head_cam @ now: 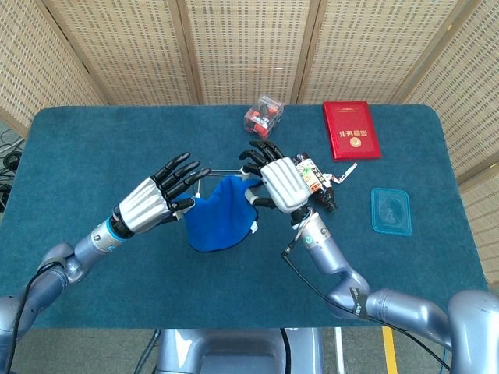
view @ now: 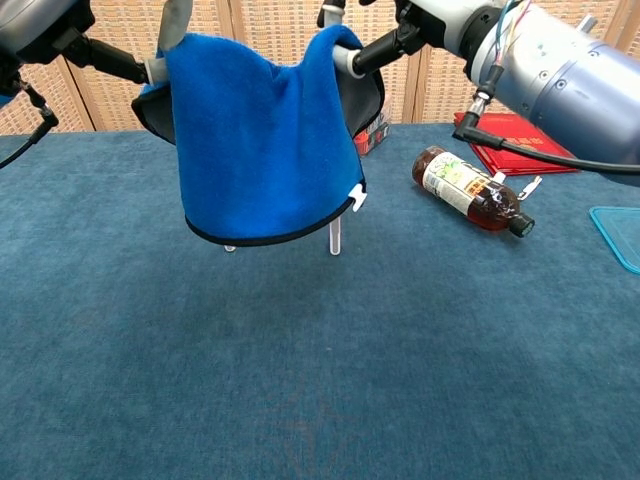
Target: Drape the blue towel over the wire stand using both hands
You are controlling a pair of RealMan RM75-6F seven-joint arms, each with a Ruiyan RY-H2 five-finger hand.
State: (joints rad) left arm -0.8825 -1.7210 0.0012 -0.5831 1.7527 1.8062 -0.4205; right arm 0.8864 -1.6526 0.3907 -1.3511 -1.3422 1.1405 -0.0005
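The blue towel [head_cam: 221,219] [view: 262,140] hangs in the air between my two hands, spread wide with its rounded hem down. My left hand [head_cam: 160,198] [view: 60,25] pinches its left top corner. My right hand [head_cam: 277,181] [view: 400,25] pinches the right top corner. The wire stand [head_cam: 226,172] stands just behind the towel; its top bar shows between my hands in the head view. In the chest view only its feet [view: 334,238] show below the hem.
A brown bottle [head_cam: 318,178] [view: 467,189] lies right of the stand, close to my right hand. A red booklet [head_cam: 351,129] and a small cube of red items [head_cam: 263,115] sit farther back. A clear blue lid [head_cam: 391,210] rests at the right.
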